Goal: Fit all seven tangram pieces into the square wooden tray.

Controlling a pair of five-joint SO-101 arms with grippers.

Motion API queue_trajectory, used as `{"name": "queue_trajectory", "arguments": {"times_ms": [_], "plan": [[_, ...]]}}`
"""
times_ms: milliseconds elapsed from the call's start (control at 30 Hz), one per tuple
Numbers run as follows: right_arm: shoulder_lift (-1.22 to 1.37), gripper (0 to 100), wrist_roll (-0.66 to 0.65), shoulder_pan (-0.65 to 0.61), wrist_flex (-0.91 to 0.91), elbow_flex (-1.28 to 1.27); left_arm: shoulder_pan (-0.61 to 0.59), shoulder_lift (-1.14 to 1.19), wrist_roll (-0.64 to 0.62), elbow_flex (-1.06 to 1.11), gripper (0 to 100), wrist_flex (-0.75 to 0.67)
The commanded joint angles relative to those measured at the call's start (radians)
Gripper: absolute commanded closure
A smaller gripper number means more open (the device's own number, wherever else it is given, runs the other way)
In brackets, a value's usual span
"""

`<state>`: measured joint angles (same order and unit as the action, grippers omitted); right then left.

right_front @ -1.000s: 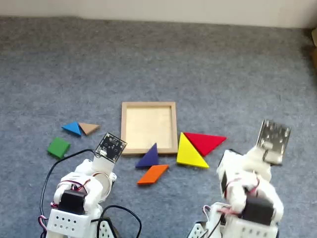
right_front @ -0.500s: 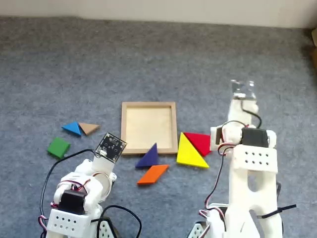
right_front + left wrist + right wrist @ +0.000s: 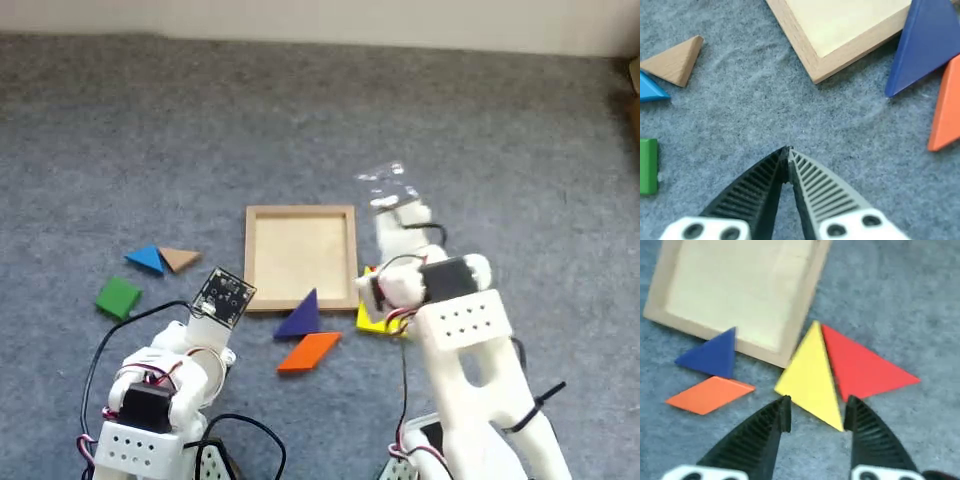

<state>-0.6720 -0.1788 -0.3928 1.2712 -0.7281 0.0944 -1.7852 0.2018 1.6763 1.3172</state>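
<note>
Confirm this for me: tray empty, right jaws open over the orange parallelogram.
Not quite. The right wrist view shows the right jaws open over the yellow triangle, not the orange parallelogram. The tray is empty.

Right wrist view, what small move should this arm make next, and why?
Probably lower the right tool and close on the yellow triangle: the tool is open over its near corner, and the wooden tray beside it holds no piece.
</note>
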Motion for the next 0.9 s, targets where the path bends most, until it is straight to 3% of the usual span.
{"name": "queue_trajectory", "arguments": {"times_ms": [0, 133, 300, 533, 867], "plan": [[-0.001, 79.1, 0.015, -0.094, -0.004, 0.015, -0.007, -0.021, -0.006, 0.019, 99, 0.006], [0.001, 78.3, 0.015, -0.124, -0.004, 0.013, -0.007, -0.021, -0.006, 0.019, 99, 0.006], [0.160, 68.4, 0.011, -0.125, -0.002, 0.021, -0.007, -0.021, -0.006, 0.019, 99, 0.006], [0.426, 68.3, 0.009, -0.137, -0.071, 0.048, -0.007, -0.021, -0.006, 0.019, 99, 0.006], [0.492, 68.1, -0.015, -0.136, -0.137, 0.048, -0.007, -0.021, -0.006, 0.019, 99, 0.006]]}}
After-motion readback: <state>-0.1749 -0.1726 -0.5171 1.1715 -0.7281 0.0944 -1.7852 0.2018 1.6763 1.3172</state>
